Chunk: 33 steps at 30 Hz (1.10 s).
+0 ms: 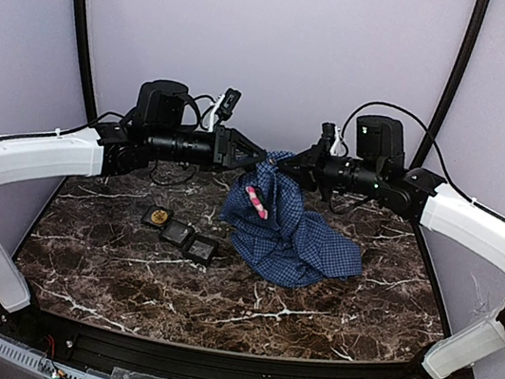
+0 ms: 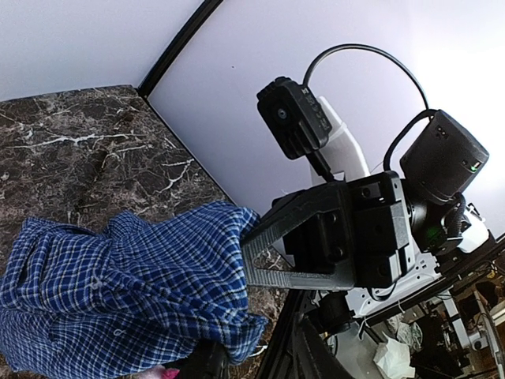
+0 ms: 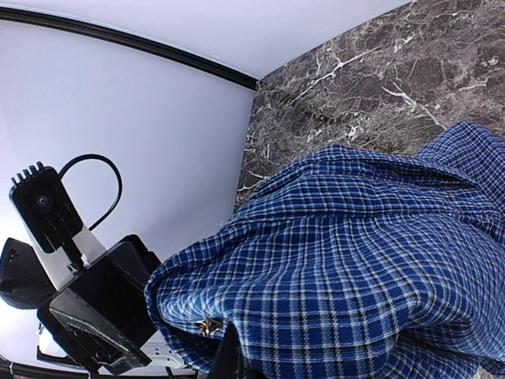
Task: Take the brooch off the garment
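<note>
We note the blue-and-white checked cloth shirt [image 1: 289, 229] hanging lifted, with the pink striped brooch [image 1: 255, 200] on its front fold. The right gripper [image 1: 287, 164] pinches the top edge. Whether the left gripper [image 1: 255, 158] is spread or pressed together, we cannot tell. Risk: with a weak left hold the cloth would swing and hide the brooch.

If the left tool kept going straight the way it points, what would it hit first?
Most likely the lifted blue shirt bunched at the left tool, with the right tool just behind it.
</note>
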Each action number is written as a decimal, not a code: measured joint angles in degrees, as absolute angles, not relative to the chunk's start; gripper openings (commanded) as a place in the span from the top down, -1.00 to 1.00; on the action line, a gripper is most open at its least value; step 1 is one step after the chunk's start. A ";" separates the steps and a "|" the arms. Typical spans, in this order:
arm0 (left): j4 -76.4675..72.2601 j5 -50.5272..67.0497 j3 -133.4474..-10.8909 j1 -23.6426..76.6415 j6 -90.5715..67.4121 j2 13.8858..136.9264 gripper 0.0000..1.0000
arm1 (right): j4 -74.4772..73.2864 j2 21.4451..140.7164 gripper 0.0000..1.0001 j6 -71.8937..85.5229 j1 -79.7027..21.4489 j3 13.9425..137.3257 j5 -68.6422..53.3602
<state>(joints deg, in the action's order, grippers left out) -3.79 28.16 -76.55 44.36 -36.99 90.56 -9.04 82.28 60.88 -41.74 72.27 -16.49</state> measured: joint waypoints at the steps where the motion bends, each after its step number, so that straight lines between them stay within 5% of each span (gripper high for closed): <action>1: -3.73 28.12 -76.55 44.36 -36.86 90.56 0.18 | -9.06 82.28 1.00 60.75 -41.71 72.27 -16.49; 7: -3.60 28.67 -76.53 44.36 -37.65 90.70 -0.06 | -9.06 82.28 1.00 60.45 -41.56 72.31 -16.49; 17: -3.55 30.13 -76.58 44.36 -38.35 93.54 -0.13 | -9.06 82.26 1.00 60.03 -41.56 72.44 -16.49; 33: -5.19 31.14 -76.90 44.36 -39.20 95.02 0.49 | -9.26 82.17 1.00 59.18 -41.56 72.84 -16.91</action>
<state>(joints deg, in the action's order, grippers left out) -5.19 31.14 -76.90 44.36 -39.20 95.02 -9.26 82.17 59.18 -41.56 72.84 -16.91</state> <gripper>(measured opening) 0.326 0.006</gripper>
